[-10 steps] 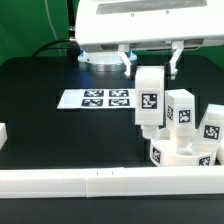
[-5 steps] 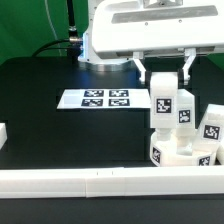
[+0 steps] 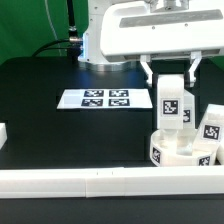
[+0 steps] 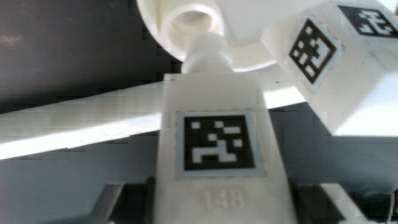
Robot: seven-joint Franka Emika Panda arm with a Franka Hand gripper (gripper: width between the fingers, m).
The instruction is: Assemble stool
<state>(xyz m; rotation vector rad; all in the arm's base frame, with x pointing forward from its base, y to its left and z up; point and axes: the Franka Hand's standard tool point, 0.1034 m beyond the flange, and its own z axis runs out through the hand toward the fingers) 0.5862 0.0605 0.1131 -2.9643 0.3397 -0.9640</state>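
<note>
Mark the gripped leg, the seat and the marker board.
leg (image 3: pixel 171 104): exterior view, tagged front face.
seat (image 3: pixel 180 152): exterior view, side wall between its tags.
marker board (image 3: pixel 97 99): exterior view, centre of the sheet.

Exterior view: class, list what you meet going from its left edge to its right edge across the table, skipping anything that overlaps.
From the left: small white block → marker board → leg held by the tool → tilted leg at the right edge.

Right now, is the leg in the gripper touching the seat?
Cannot tell. In the exterior view the leg ends right at the seat top, white on white; the wrist view shows its tip overlapping the seat, depth unclear.
</note>
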